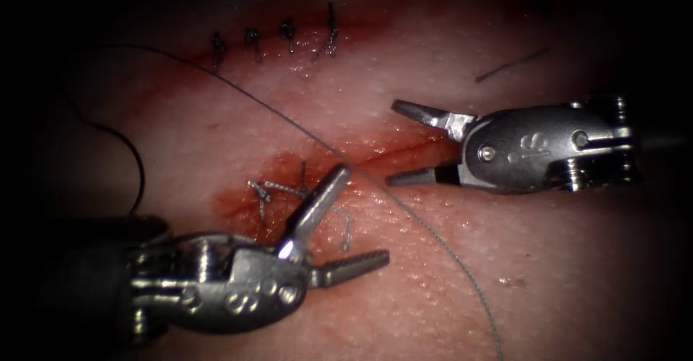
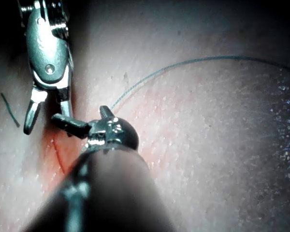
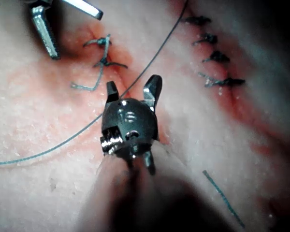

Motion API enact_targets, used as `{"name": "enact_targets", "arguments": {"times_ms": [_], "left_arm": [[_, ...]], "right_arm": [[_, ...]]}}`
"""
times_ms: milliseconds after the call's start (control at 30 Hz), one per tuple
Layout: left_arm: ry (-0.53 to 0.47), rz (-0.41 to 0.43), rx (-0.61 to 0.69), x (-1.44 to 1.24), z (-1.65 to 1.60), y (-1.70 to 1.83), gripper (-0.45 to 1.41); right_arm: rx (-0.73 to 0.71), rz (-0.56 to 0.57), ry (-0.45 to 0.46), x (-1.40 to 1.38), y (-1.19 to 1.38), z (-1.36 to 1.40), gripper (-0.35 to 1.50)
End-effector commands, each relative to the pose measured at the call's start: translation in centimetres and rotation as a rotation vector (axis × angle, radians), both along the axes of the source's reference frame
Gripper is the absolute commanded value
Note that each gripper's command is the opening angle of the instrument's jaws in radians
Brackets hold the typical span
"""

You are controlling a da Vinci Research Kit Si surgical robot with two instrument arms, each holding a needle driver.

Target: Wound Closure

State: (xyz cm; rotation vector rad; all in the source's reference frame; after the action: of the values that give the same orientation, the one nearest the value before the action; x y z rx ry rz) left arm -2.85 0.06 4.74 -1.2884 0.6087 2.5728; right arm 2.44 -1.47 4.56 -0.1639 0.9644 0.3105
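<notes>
My left tool (image 1: 361,216) comes up from the lower left with its jaws wide open and holds nothing. One jaw lies over the light stitches (image 1: 274,188) at the cut (image 1: 404,151). From the right comes my right tool (image 1: 393,143), jaws open astride the cut's line, also holding nothing. A long thread (image 1: 245,94) runs slack from the upper left past both tools to the lower right. In the right wrist view the thread (image 3: 157,50) passes between the right tool's (image 3: 133,89) open jaws, ungripped. The left wrist view has the left tool (image 2: 79,116) open beside the right tool (image 2: 46,116).
A row of dark finished stitches (image 1: 289,40) lies on the tissue above. A cut end of thread (image 1: 512,65) rests at the upper right. The curved needle lies at the far left (image 1: 137,166). Red fluid (image 1: 238,195) stains the tissue around the stitches.
</notes>
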Motion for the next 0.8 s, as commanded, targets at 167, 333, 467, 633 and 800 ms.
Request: {"name": "enact_targets", "arguments": {"times_ms": [167, 333, 467, 633, 800], "left_arm": [[0.044, 0.048, 0.021, -0.04, 0.47, -0.15, 0.61], [0.109, 0.069, 0.086, -0.04, 0.82, -0.30, 0.56], [0.151, 0.060, 0.151, -0.06, 0.96, -0.40, 0.56], [0.178, 0.035, 0.203, -0.07, 1.00, -0.45, 0.56], [0.195, 0.035, 0.214, -0.08, 1.07, -0.46, 0.54]], "right_arm": [[0.000, -0.001, 0.002, 0.08, -0.04, 0.07, 1.28], [-0.001, -0.002, 0.002, 0.07, -0.05, 0.07, 1.26], [-0.006, -0.007, -0.001, 0.08, -0.06, 0.09, 1.25], [-0.006, -0.011, -0.005, 0.08, -0.07, 0.11, 1.23], [-0.002, -0.009, -0.006, 0.09, -0.09, 0.12, 1.23]]}}
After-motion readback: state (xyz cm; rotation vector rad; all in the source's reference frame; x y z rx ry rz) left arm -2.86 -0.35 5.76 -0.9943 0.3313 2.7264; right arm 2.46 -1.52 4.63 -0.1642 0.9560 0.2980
